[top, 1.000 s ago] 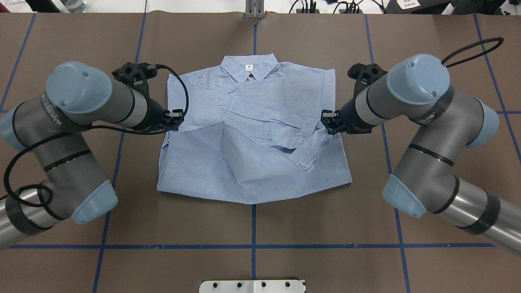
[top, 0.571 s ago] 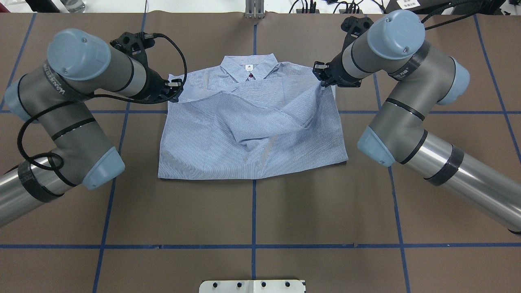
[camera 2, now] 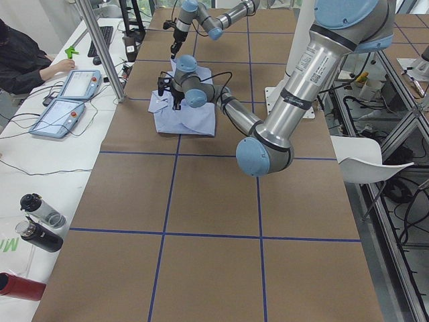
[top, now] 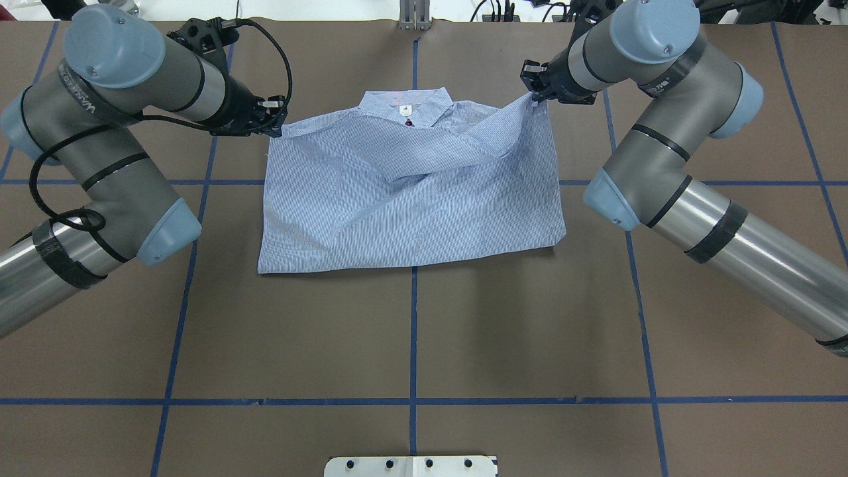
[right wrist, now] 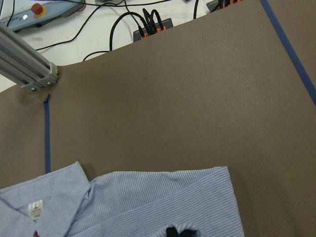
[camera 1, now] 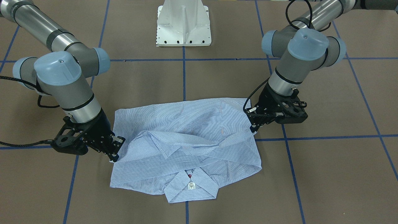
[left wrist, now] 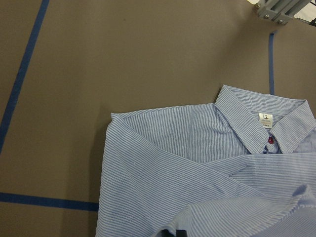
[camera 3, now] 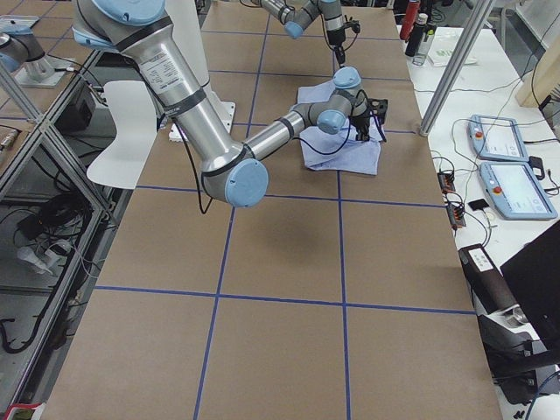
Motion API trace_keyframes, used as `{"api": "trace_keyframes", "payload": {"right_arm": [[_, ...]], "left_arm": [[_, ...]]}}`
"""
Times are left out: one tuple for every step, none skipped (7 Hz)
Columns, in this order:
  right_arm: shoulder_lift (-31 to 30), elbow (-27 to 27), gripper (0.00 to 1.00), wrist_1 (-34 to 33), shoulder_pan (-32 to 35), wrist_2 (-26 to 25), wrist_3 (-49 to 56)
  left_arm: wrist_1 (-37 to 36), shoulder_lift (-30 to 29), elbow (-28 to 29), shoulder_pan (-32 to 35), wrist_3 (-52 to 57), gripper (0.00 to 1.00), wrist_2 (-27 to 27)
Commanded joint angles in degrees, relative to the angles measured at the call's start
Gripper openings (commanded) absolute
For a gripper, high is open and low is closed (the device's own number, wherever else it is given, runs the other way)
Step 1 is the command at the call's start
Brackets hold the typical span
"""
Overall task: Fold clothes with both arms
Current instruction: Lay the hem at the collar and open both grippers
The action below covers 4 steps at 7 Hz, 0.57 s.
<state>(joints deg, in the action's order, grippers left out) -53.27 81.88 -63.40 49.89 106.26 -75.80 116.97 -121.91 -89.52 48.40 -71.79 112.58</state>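
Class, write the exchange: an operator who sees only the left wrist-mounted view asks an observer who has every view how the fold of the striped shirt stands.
Operator: My view shows only the shirt around its neck. Is the left tool gripping it?
Observer: Yes. It pinches one corner of the turned-up layer, out beside the shoulder.
Operator: And the far side?
Observer: The right tool pinches the opposite corner, and the cloth rises to it in a peak.
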Motion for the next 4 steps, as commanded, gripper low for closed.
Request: {"api": "trace_keyframes", "payload": {"right_arm": [[3.07, -5.22, 0.0, 0.56, 0.21, -0.88, 0.3], [3.7, -8.81, 0.0, 3.43, 0.21, -0.88, 0.3], [3.7, -11.45, 0.0, 5.81, 0.21, -0.88, 0.39], [3.7, -13.13, 0.0, 5.92, 0.12, -0.88, 1.78]], "left_arm": [[5.98, -1.22, 6.18, 0.38, 0.07, 0.0, 0.09], [6.07, -1.22, 6.28, 1.16, 0.07, 0.0, 0.09], [6.16, -1.4, 7.07, 1.52, 0.07, 0.0, 0.09], [8.08, -2.36, 10.3, 1.61, 0.85, 0.0, 0.09]]}}
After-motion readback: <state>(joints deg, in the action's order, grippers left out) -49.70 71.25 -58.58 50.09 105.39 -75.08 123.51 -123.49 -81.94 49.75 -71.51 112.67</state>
